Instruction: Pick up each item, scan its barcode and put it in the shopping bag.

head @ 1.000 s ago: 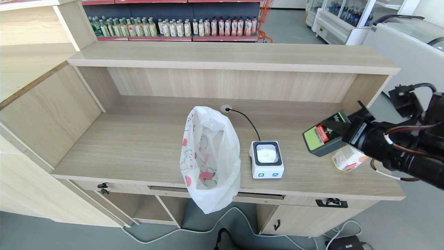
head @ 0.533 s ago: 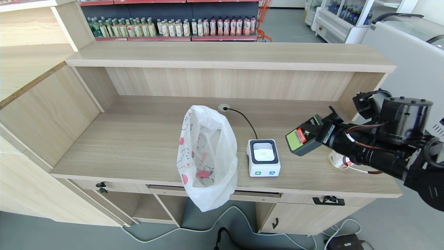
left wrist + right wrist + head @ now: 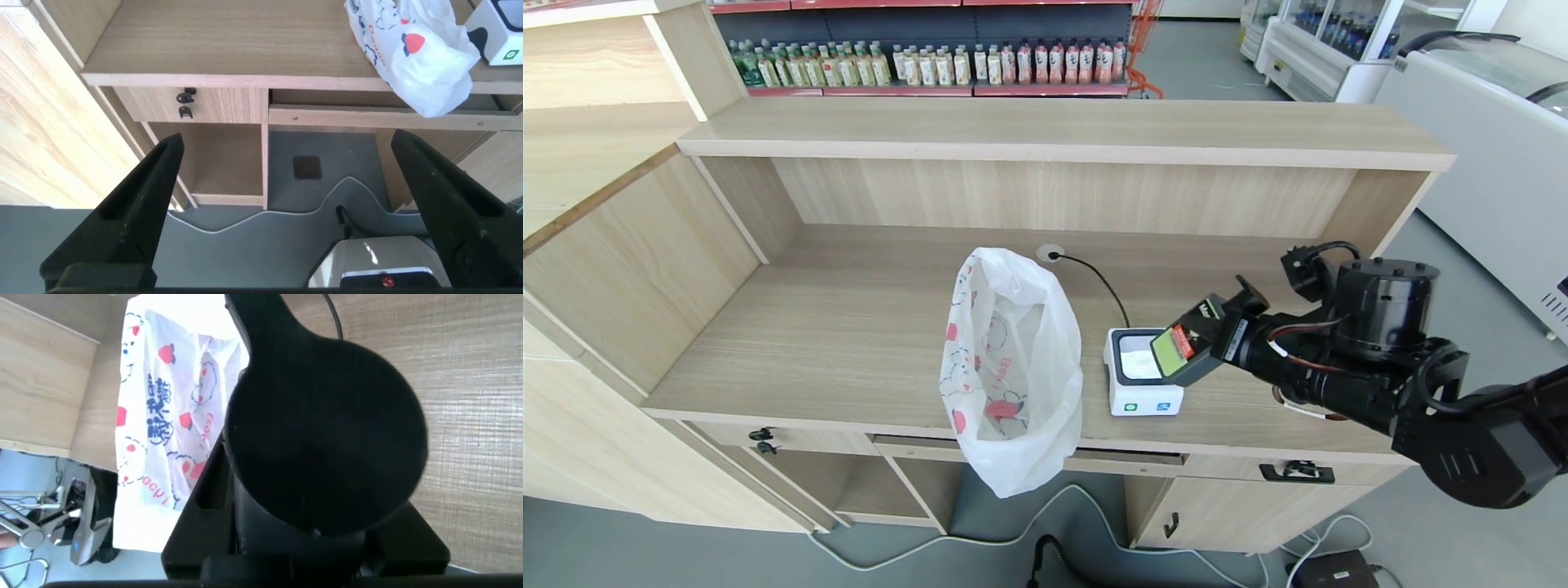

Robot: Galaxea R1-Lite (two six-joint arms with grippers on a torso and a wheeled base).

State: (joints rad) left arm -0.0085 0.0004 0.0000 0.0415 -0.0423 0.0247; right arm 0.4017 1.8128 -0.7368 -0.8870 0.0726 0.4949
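My right gripper [image 3: 1223, 333] is shut on a dark box with a green face [image 3: 1178, 353]. It holds the box tilted just above the right edge of the white barcode scanner [image 3: 1135, 384] on the counter. The box's dark bulk [image 3: 327, 449] blocks much of the right wrist view. A white shopping bag with red prints [image 3: 1006, 367] stands open left of the scanner and hangs over the counter's front edge; it also appears as the bag [image 3: 163, 433] and the bag [image 3: 413, 45]. My left gripper [image 3: 298, 212] hangs open and empty in front of the cabinet.
A black cable [image 3: 1098, 282] runs from the scanner to a hole at the back of the wooden counter [image 3: 849, 327]. A raised back wall and side walls enclose the counter. A small pale item [image 3: 1281, 398] peeks out behind my right arm. Drawers [image 3: 188, 102] sit under the counter.
My right arm has carried the box leftward from the counter's right end to just over the scanner. The bag and scanner have stayed put.
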